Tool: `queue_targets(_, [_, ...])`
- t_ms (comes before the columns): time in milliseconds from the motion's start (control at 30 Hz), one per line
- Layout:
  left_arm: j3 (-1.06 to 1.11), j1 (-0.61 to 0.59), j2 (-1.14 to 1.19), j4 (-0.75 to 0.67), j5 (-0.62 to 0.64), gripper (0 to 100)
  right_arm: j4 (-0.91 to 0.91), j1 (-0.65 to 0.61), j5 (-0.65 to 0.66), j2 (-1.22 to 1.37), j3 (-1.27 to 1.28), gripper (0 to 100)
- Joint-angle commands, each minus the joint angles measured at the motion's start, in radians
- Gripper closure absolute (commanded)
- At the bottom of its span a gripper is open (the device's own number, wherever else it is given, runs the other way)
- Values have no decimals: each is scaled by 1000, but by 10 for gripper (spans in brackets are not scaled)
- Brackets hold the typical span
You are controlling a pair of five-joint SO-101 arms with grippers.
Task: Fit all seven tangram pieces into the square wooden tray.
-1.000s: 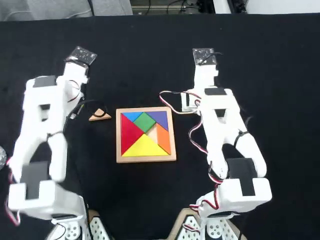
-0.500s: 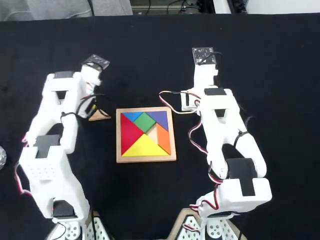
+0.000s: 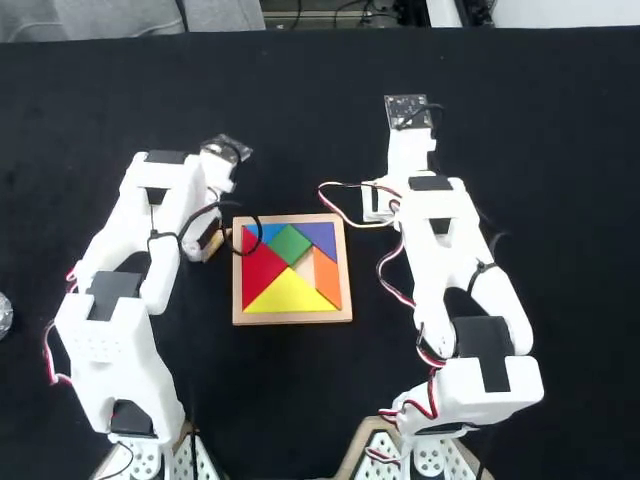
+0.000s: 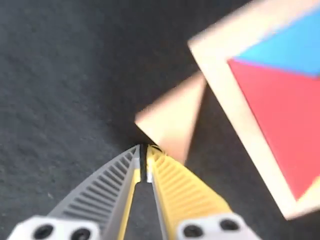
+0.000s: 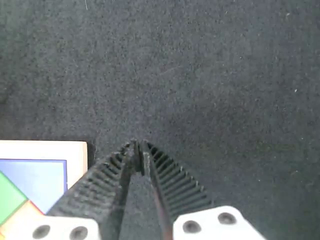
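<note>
We count six coloured pieces [image 3: 290,292] seated in the tray [image 3: 238,290], with one triangular gap [image 3: 304,264] left. The last triangle [image 4: 172,117] lies on the bench [image 3: 500,100] just beside the tray's rim. Our left pincer [image 4: 144,148] is clenched, tips touching that triangle. The right pincer [image 5: 136,146] is clenched on nothing.

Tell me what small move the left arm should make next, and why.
Probably open the left gripper and close it on the wooden triangle: it is shut, its tip at the triangle, which lies outside the tray, where one gap shows.
</note>
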Motion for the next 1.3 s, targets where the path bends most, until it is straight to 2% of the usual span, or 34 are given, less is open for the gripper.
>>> queue_targets(0, [-38, 15, -123, 138, 0, 971, -15, 14, -3, -42, -4, 987])
queue_targets(200, [-30, 47, -367, 157, -8, 966, -15, 14, -3, -42, -4, 987])
queue_targets(267, [-15, 74, -364, 121, -117, 940, -15, 14, -3, -42, -4, 987])
queue_targets(367, [8, 99, -319, 91, -302, 817, -15, 14, -3, -42, -4, 987])
queue_targets(467, [12, 97, -242, 11, -334, 671, -15, 14, -3, -42, -2, 987])
queue_targets(567, [12, 87, -181, -32, -327, 580, -15, 14, -2, -42, -2, 987])
queue_targets(667, [12, 54, -175, -37, -278, 606, -15, 14, -2, -42, -2, 987])
queue_targets(867, [12, -5, -210, -64, -276, 720, -17, 9, -2, -41, -2, 987])
queue_targets(1267, [5, -4, -121, -133, -276, 720, -21, 12, -2, 45, -48, 987])
